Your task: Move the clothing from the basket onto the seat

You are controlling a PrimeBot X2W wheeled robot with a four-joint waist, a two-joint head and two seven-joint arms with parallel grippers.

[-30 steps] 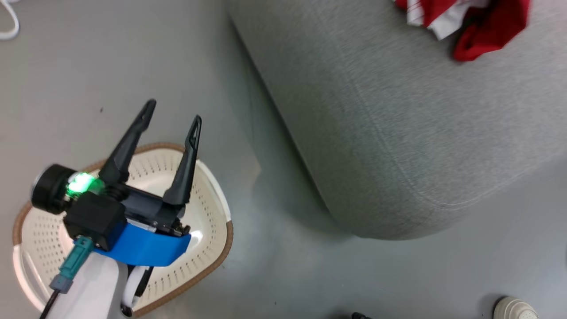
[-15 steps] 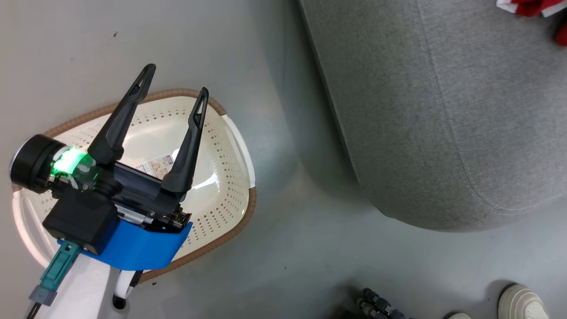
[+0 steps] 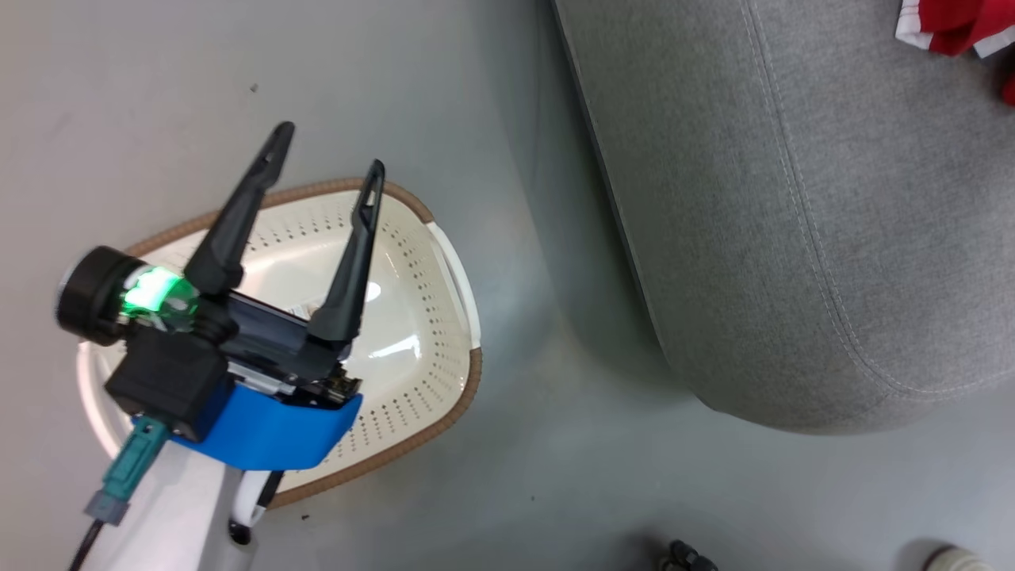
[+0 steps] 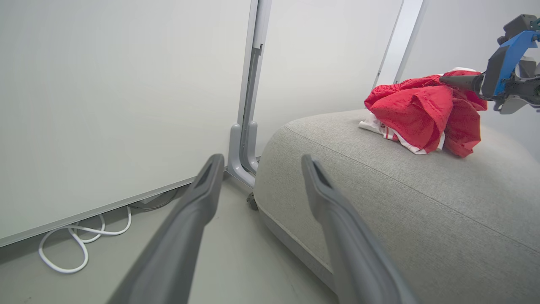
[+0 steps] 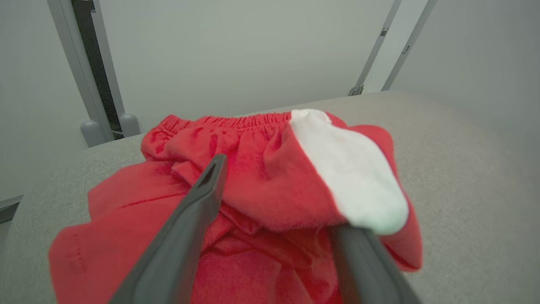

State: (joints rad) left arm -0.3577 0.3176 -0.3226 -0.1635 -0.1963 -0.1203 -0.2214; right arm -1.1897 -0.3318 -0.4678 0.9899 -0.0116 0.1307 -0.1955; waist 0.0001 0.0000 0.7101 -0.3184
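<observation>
The cream basket (image 3: 473,381) stands on the floor with nothing inside but a label. Above it hovers my left gripper (image 3: 329,151), open and empty; in the left wrist view the left gripper (image 4: 261,159) points past the seat's end. The red clothing (image 3: 951,24) lies heaped on the grey seat (image 3: 793,198), far from the basket. In the left wrist view the clothing (image 4: 415,112) rests on the seat (image 4: 422,198) with my right gripper (image 4: 447,80) at its top. The right gripper (image 5: 274,169) is open, and red clothing (image 5: 261,198) with a white patch drapes over one finger.
A grey post (image 4: 247,126) and pale wall panels stand behind the seat's end. A white cable (image 4: 80,249) loops on the floor there. A person's shoe (image 3: 963,557) and a dark object (image 3: 686,557) show at the head view's bottom edge.
The head camera has swung, so seat and basket sit differently in the picture. My left gripper stays open over the basket. The shoe has slid nearly out of frame.
</observation>
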